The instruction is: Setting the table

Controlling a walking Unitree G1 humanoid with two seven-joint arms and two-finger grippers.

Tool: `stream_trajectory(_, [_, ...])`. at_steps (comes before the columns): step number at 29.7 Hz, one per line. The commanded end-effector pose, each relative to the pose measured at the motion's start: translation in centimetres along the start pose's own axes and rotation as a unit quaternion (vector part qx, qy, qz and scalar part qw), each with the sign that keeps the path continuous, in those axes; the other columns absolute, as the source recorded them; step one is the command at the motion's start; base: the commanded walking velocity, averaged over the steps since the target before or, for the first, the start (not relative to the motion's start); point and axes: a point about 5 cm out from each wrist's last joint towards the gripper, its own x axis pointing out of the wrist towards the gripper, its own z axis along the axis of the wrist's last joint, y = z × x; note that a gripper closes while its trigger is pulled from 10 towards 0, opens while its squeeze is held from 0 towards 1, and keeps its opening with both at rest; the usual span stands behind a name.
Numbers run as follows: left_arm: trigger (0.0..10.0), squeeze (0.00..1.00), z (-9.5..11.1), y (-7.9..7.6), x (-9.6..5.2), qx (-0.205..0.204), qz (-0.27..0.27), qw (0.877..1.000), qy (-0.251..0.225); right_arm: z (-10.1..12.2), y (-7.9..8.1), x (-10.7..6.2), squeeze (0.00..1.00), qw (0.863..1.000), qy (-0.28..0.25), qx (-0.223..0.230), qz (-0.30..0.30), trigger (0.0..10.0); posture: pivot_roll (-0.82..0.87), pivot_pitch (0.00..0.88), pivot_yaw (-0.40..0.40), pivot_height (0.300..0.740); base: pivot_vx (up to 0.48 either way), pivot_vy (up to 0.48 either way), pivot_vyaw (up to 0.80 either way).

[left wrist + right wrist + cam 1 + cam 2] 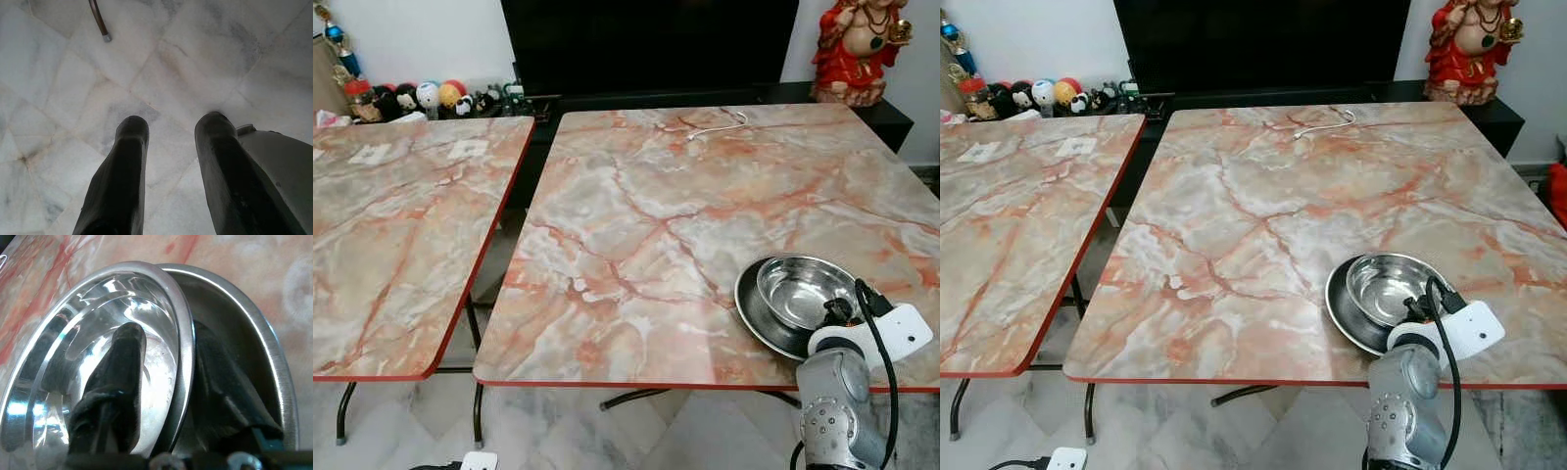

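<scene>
My right gripper (161, 362) straddles the steel bowl's (98, 333) rim, one finger inside, one outside over the steel plate (254, 333) beneath. My left gripper (168, 132) hangs spread above the marble floor (195, 49).

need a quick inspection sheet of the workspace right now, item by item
surface: right marble-pattern table, red edged; a second table stands at its left with a gap between.
job's things: steel bowl sits in steel plate near the front right edge.
clutter: two white squares on the second table.
grippers: right end effector straddles the bowl's rim, one finger inside, one outside over the plate; left end effector open above the floor.
cables: white cable at the right table's far edge.
surroundings: red figurine, small toys, dark screen.
</scene>
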Motion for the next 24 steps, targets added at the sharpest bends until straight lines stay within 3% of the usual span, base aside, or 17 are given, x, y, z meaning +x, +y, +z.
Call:
stream_trajectory(1, [10.0, 0.0, 0.0, 0.0, 0.0, 0.002, 0.002, 1.0, 0.003, -2.1, 0.6, -1.2, 0.07, 0.999, 0.039, 0.009, 0.004, 10.0, -0.14, 0.0, 0.042, 0.74, 0.0, 0.0, 0.0])
stream_trajectory(5, [10.0, 0.0, 0.2, -0.1, 0.1, 0.002, 0.001, 1.0, 0.001, -2.0, 0.6, -1.3, 0.0, 0.999, 0.035, 0.006, 0.005, 10.0, -0.14, 0.0, 0.041, 0.74, 0.0, 0.0, 0.0])
stream_trajectory(24, [10.0, 0.0, 0.3, -0.4, 0.1, 0.001, -0.002, 1.0, -0.002, -2.5, -0.2, -2.4, 0.0, 0.999, 0.044, -0.015, -0.017, 10.0, -0.16, 0.0, 0.036, 0.74, 0.0, 0.0, 0.0])
